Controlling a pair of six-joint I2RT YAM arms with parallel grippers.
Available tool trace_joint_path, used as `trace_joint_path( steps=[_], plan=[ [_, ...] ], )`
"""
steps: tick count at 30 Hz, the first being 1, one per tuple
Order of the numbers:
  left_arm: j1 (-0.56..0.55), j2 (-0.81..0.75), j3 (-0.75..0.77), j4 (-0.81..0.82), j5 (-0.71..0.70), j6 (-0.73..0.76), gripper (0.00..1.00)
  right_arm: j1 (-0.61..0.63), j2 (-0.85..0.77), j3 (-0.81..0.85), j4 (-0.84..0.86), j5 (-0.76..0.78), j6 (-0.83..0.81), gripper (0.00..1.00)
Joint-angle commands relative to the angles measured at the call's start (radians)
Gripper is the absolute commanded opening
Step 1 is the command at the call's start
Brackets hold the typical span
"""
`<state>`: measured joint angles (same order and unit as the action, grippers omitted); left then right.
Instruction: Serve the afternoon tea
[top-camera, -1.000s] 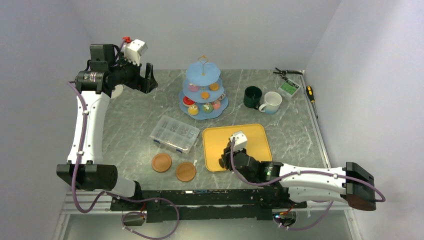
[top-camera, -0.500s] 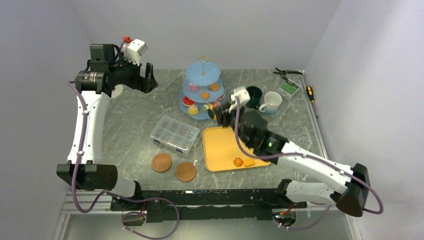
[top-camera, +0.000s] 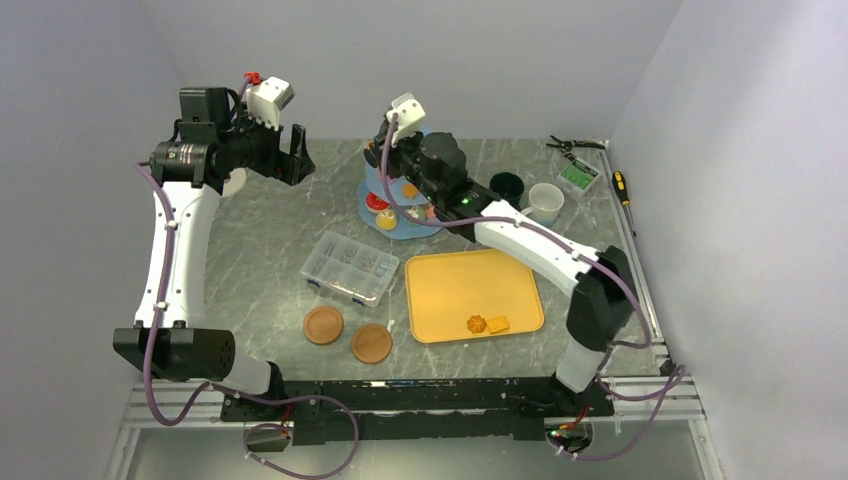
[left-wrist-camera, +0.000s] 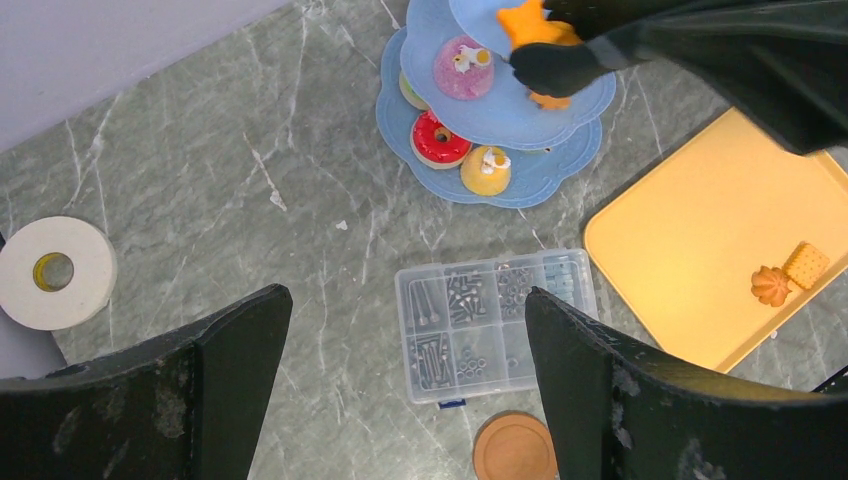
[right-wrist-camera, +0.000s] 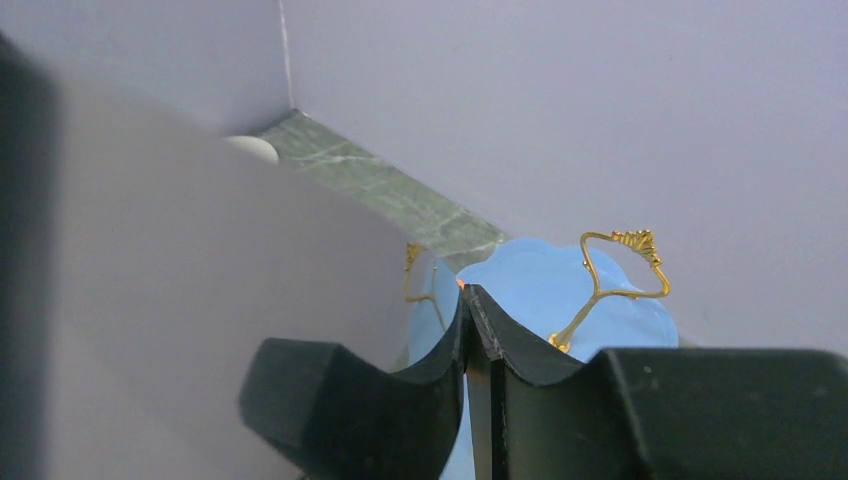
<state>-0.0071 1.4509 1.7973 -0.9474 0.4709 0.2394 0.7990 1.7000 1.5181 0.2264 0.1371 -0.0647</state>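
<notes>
Pinching orange biscuit (left-wrist-camera: 527, 22) in near-shut R tool (right-wrist-camera: 467, 292) beside gold loop (right-wrist-camera: 632, 238) of 3-tier stand (right-wrist-camera: 540, 280); risking snagging loop, toppling stand. Holding L tool (left-wrist-camera: 405, 300) wide open, empty.

Top cam overhead, both wrist cams see stand (left-wrist-camera: 545, 172)

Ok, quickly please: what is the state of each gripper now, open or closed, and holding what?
Left gripper: open, holding nothing.
Right gripper: closed on a small orange treat.
</notes>
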Motion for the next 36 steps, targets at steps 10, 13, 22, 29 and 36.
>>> trace_joint_path(
  steps=[10,13,22,29,36],
  plan=[
    [0.004,-0.021,-0.018,0.033,0.000,0.001,0.93,-0.055,0.127,0.139,0.100,0.010,-0.021,0.29],
    [0.004,-0.020,-0.018,0.029,-0.003,0.005,0.93,-0.063,0.134,0.133,0.111,0.020,-0.018,0.30],
    [0.004,-0.021,-0.005,0.020,-0.005,0.006,0.93,-0.084,0.151,0.120,0.120,0.012,0.008,0.40],
    [0.004,-0.021,0.008,0.012,-0.005,0.004,0.93,-0.083,0.107,0.084,0.124,-0.005,0.010,0.55],
    [0.004,-0.023,0.010,0.009,-0.004,0.007,0.93,-0.059,-0.006,-0.014,0.132,-0.019,0.002,0.58]
  ],
)
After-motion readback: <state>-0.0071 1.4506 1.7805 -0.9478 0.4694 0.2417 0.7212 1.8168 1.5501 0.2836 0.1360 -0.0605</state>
